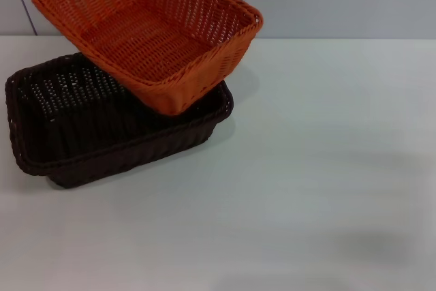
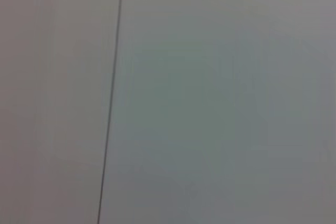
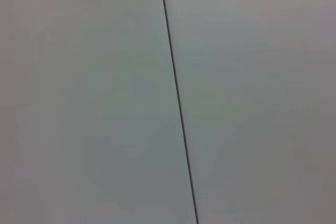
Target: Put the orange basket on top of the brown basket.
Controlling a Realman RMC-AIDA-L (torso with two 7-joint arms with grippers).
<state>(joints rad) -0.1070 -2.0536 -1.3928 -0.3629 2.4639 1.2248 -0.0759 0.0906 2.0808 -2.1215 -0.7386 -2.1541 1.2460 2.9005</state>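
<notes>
We see the orange basket (image 1: 146,32) resting tilted across the brown basket (image 1: 102,124)'s rim, already stacked; neither tool is visible.

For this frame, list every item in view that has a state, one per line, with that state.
orange basket: open side up, tilted, resting on the brown basket's far right part, overhanging toward the wall; no contents visible.
brown basket: upright on the table, open side up, partly covered by the orange basket.
table: white, carrying the brown basket.
Left and right end effectors: not in view.
</notes>
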